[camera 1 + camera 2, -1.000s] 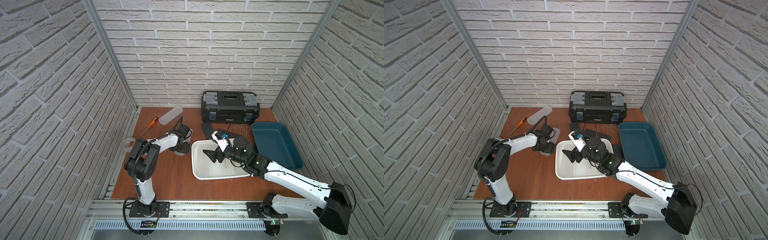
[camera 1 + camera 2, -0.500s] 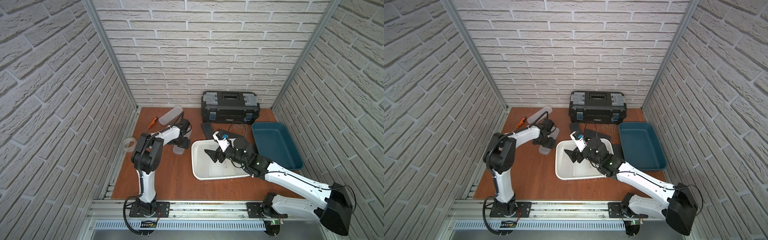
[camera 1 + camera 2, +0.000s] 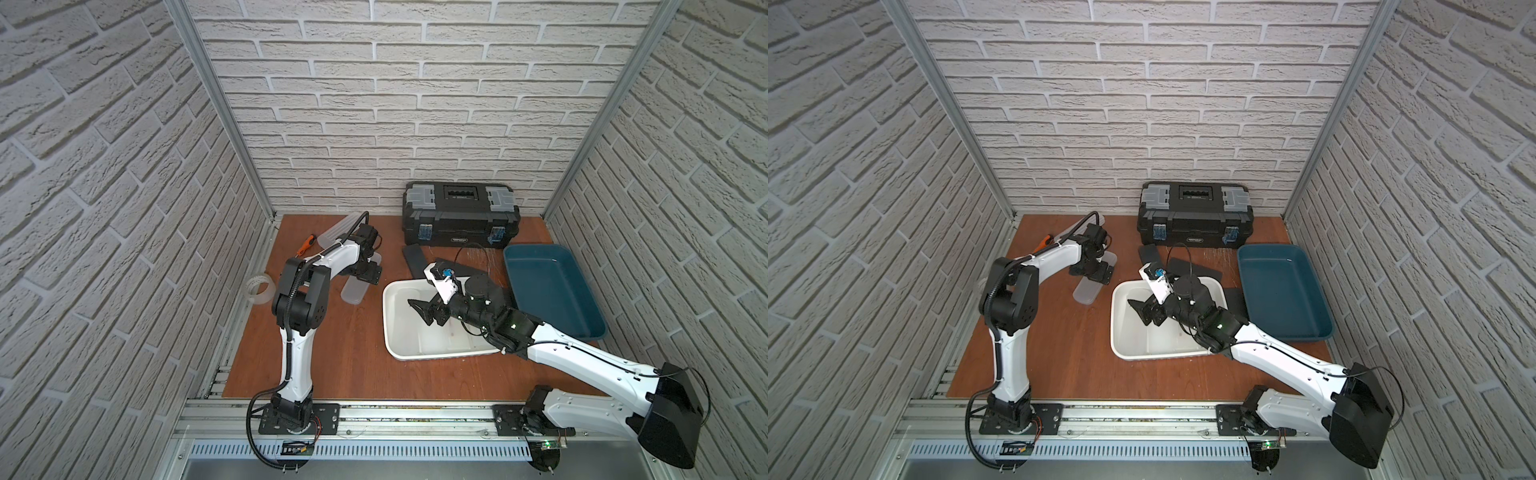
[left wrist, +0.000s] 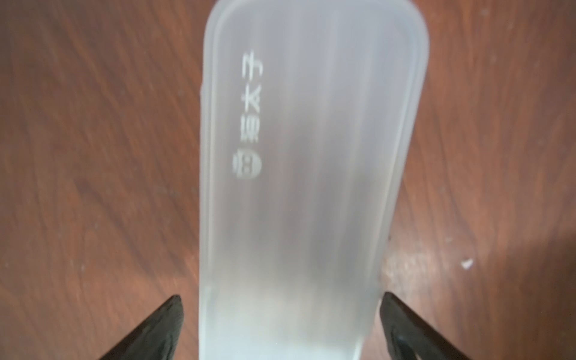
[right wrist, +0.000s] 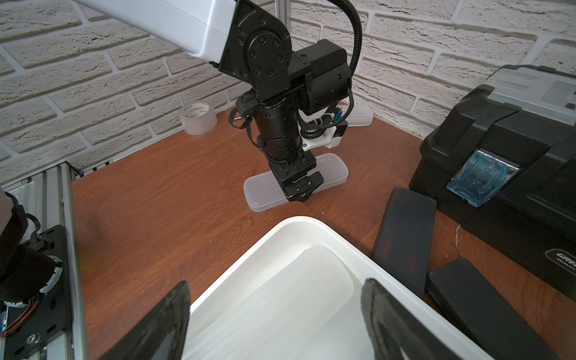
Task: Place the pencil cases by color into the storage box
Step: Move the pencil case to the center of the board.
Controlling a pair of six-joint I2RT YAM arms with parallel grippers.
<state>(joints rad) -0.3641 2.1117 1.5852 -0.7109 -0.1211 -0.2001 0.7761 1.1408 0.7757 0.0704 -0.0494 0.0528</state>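
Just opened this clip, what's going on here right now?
The left gripper is down over a frosted pencil case that lies flat on the table. Its jaws are open and straddle the case rather than clamping it. The right gripper hovers open and empty above the white bin, which already holds frosted cases. Black cases lie on the table beside that bin, and the blue bin looks empty.

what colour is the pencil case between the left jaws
Frosted translucent white; the pencil case shows best in the left wrist view.
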